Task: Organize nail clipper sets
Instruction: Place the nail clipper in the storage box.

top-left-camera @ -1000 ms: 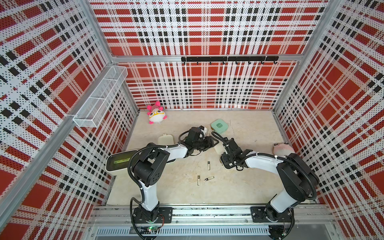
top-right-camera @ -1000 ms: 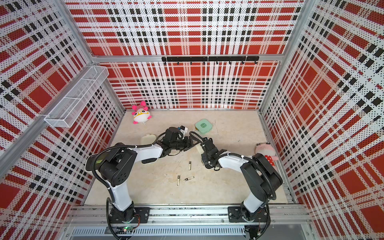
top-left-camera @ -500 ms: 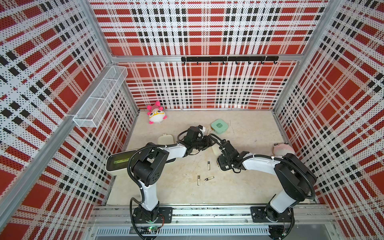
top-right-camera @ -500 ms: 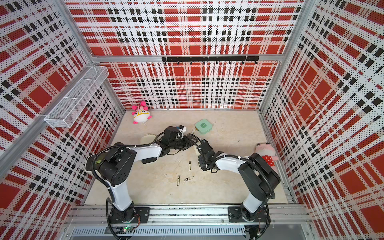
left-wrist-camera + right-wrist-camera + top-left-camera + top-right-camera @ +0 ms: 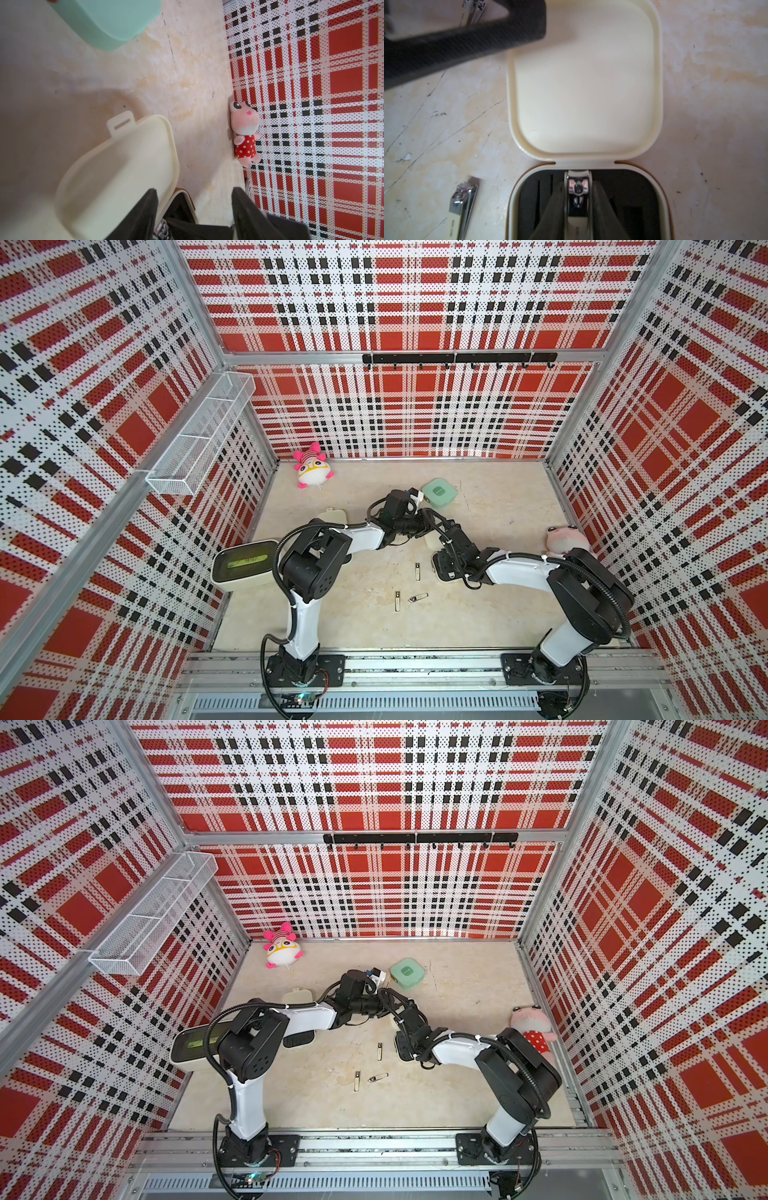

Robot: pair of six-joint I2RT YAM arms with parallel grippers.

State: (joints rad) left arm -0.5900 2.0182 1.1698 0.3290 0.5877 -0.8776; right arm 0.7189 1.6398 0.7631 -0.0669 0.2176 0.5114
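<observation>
An open cream case lies mid-floor with its lid (image 5: 583,83) flat and its black tray (image 5: 629,191) facing up. My right gripper (image 5: 578,199) is shut on a silver nail clipper (image 5: 578,187) and holds it inside that tray; in a top view it is there too (image 5: 446,568). My left gripper (image 5: 194,189) is open. One of its fingers (image 5: 149,207) is over the lid (image 5: 124,166), the other over bare floor. A shut mint green case (image 5: 438,492) lies further back, and another open cream case (image 5: 332,516) lies to the left. Three loose clippers (image 5: 417,571) (image 5: 398,600) (image 5: 419,597) lie on the floor.
A larger cream box with a green-tinted top (image 5: 245,564) stands by the left wall. A pink-and-white plush (image 5: 312,470) sits at the back left, and a pink frog plush (image 5: 565,539) leans on the right wall. The two forearms meet closely over the open case.
My right gripper, still holding the clipper, has shifted slightly left over the tray. My left gripper has reached a little further right, onto the lid.
</observation>
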